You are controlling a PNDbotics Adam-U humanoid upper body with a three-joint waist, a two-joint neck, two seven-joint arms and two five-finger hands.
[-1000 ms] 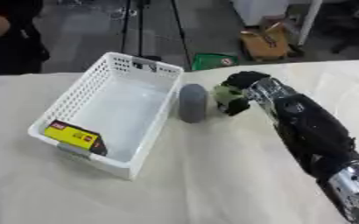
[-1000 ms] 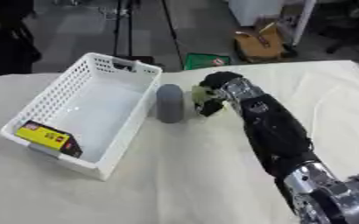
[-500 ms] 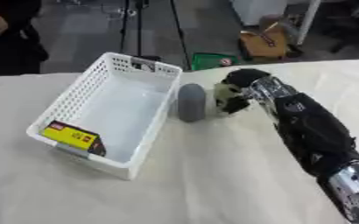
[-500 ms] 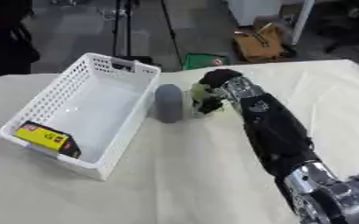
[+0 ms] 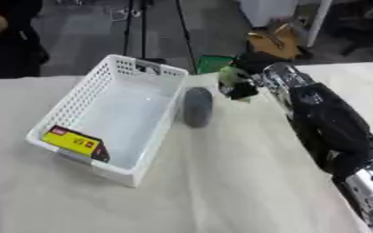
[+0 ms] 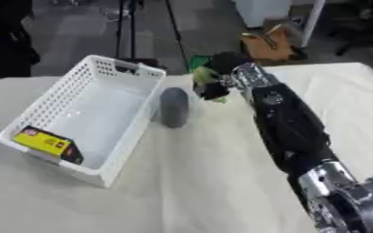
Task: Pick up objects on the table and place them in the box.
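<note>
My right hand [image 5: 249, 77] curls round a green-and-white object [image 5: 231, 81], above the bench [image 5: 221, 182] (grey cylinder [image 5: 197, 107] beside the white basket [image 5: 118, 113])

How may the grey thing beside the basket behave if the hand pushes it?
The grey thing looks rounded and smooth, so it may roll or slide rather than tip. It is close to the basket wall, which would probably stop it going left.

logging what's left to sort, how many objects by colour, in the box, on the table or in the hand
yellow object in the white box: 1
grey object on the table: 1
green-and-white object in the right hand: 1
total: 3
</note>
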